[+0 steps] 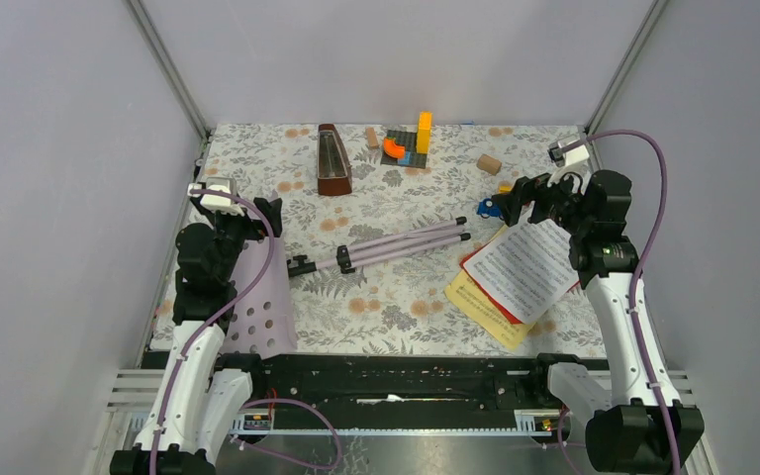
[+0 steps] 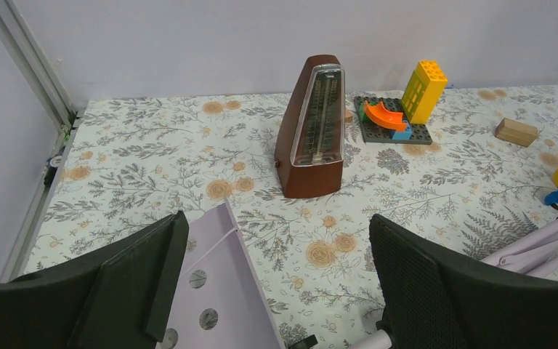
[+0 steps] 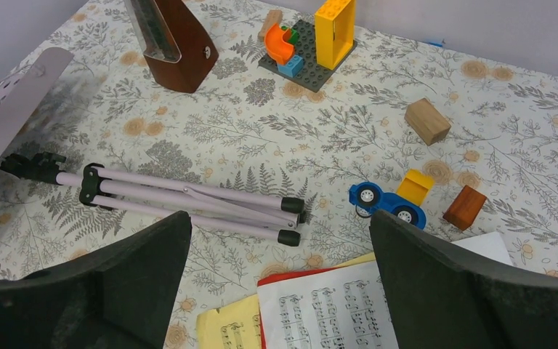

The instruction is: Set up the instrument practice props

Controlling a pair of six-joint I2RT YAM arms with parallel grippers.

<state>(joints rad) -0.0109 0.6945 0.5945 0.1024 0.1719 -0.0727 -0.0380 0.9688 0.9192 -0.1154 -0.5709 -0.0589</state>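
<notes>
L end effector [image 1: 257, 216]: fingers spread, arm bent over panel [image 1: 262, 317], 9 o'clock.
R end effector [image 1: 515, 201]: spread, above pages [image 1: 524, 267], 3 o'clock.

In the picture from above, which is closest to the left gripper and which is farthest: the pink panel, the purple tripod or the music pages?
From the left gripper:
1. Pink panel, right beside it on the left.
2. Purple tripod, lying in the middle.
3. Music pages, far over on the right.
</notes>
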